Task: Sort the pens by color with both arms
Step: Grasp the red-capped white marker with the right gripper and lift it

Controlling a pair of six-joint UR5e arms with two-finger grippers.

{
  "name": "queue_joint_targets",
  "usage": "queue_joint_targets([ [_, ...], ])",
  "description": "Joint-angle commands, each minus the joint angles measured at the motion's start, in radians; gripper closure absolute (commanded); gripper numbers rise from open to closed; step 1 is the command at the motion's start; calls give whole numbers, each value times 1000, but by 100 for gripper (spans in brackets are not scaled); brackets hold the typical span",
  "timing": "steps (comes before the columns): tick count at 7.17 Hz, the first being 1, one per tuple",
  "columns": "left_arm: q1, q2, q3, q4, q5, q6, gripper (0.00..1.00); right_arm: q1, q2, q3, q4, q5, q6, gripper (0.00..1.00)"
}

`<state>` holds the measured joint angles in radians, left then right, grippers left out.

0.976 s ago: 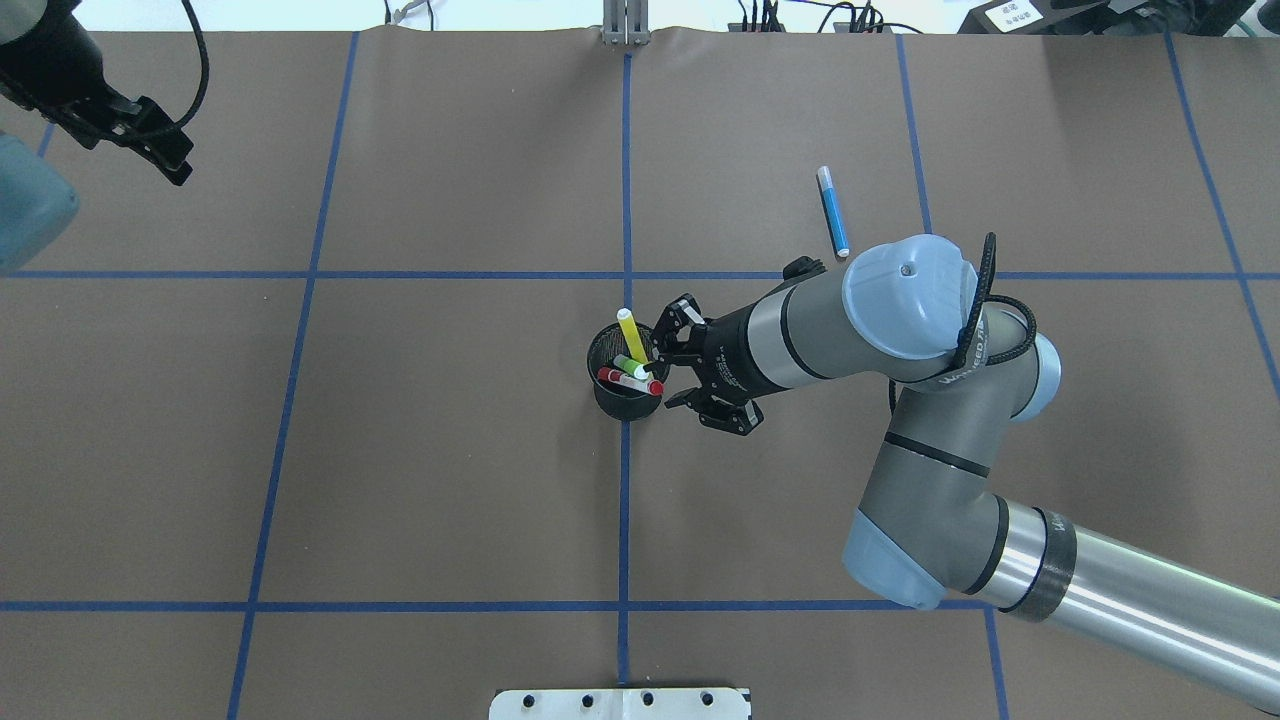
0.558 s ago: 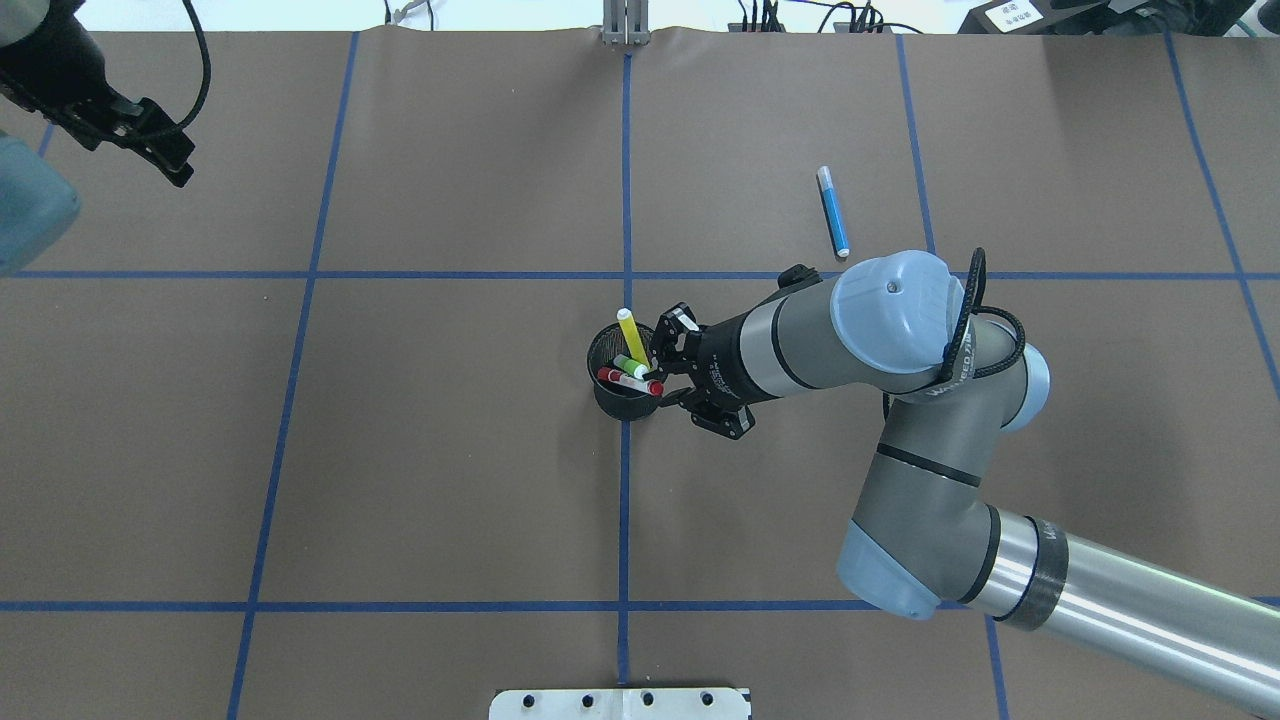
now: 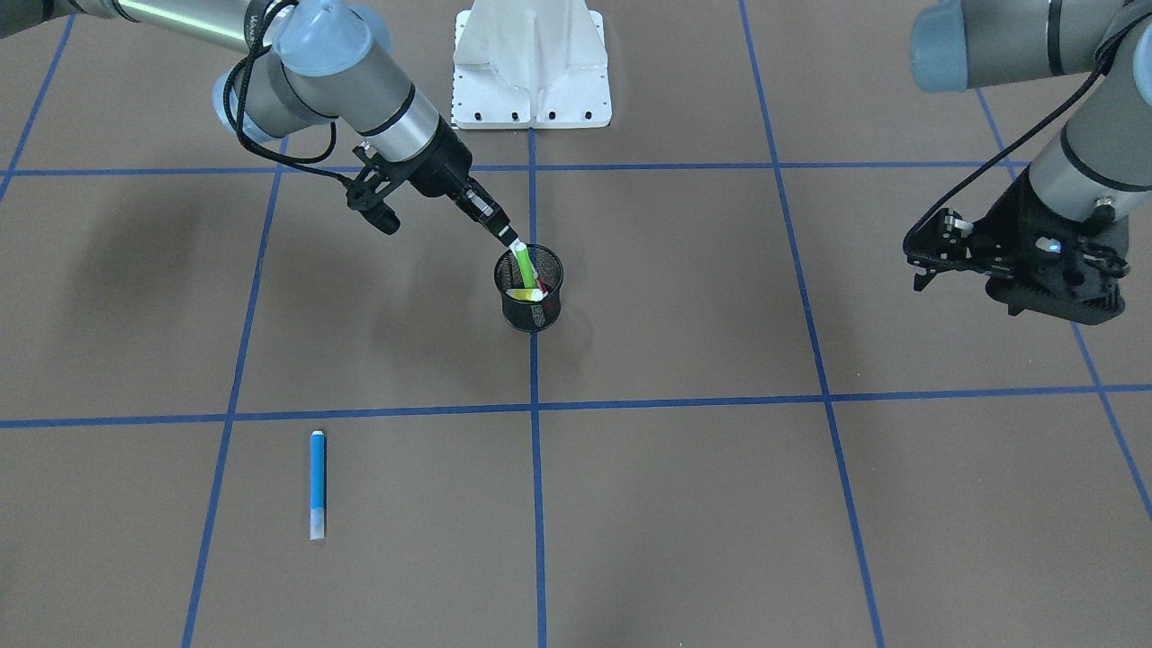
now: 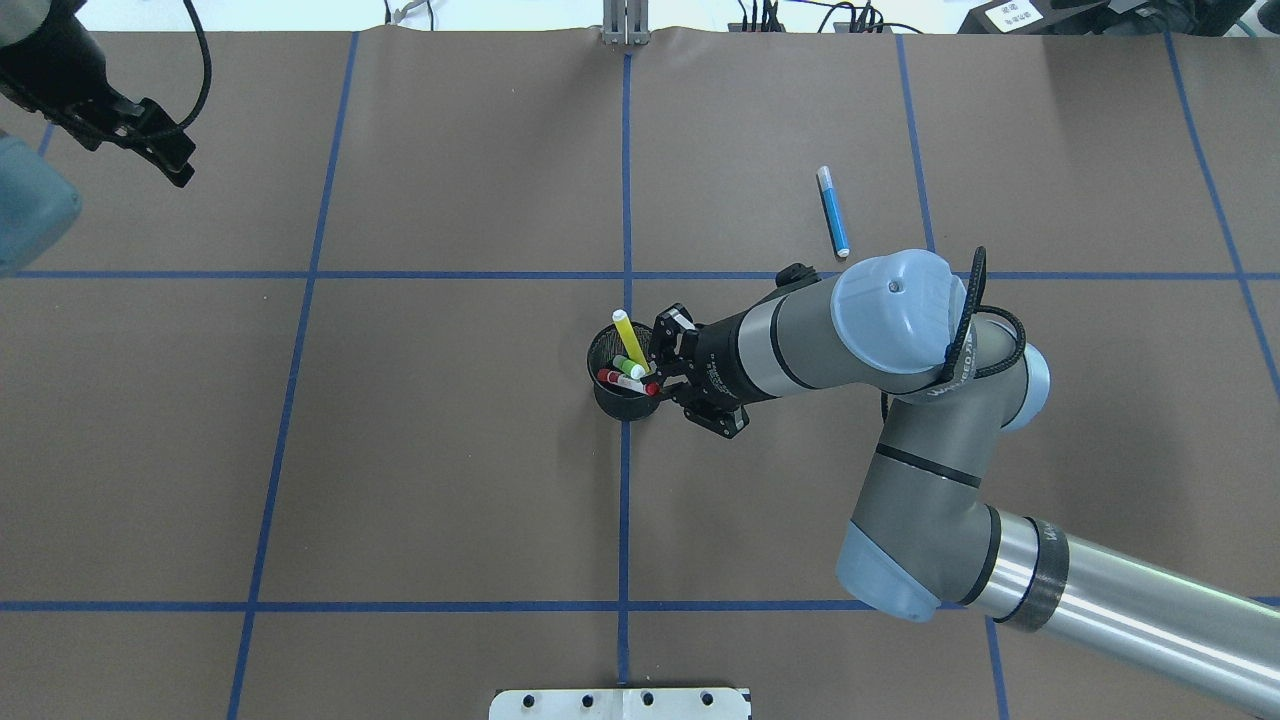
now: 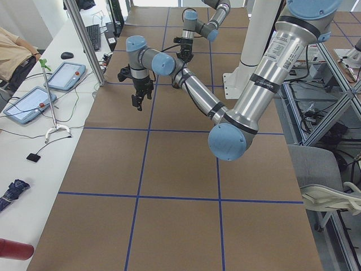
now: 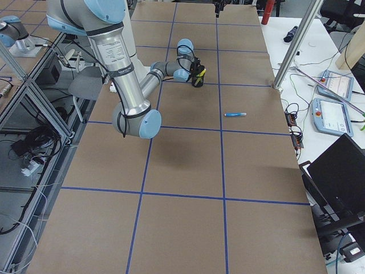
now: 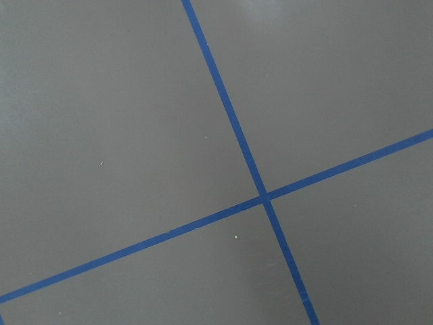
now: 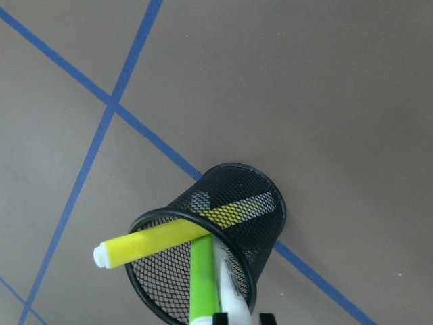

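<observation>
Sorting barely begun: blue pen [image 4: 832,212] lay well apart from mesh cup [image 4: 620,405]; yellow pen [image 4: 630,338] and green pen [image 4: 630,365] stood inside; right gripper [image 4: 657,372] pinched red-ended white pen [image 4: 628,381] at cup; left gripper [image 3: 927,256] hung spread, far off.

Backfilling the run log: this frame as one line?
right end effector: at mesh cup, by green pen and red-white pen tops, grasp unclear | left end effector: open, away | blue pen: on table

Your right arm [image 4: 800,340]: elbow bent, forearm reaching inward, wrist angled down; right gripper [image 4: 656,377] fingers pinched together. Your left arm [image 3: 1080,162]: held aloft at the side; left gripper [image 3: 916,263] fingers apart.
</observation>
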<state>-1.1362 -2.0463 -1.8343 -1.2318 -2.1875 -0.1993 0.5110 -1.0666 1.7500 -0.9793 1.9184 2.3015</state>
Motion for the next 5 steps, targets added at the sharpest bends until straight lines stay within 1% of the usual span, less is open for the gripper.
queue_joint_targets([
  [1, 1, 0, 1, -2, 0, 0, 1, 6, 11, 19, 1, 4, -14, 100],
  [2, 1, 0, 3, -2, 0, 0, 1, 17, 11, 34, -1, 11, -17, 100],
  [3, 1, 0, 3, -2, 0, 0, 1, 38, 11, 46, -7, 49, -17, 100],
  [5, 1, 0, 3, -3, 0, -3, 1, 130, 4, 84, -16, 201, -17, 100],
])
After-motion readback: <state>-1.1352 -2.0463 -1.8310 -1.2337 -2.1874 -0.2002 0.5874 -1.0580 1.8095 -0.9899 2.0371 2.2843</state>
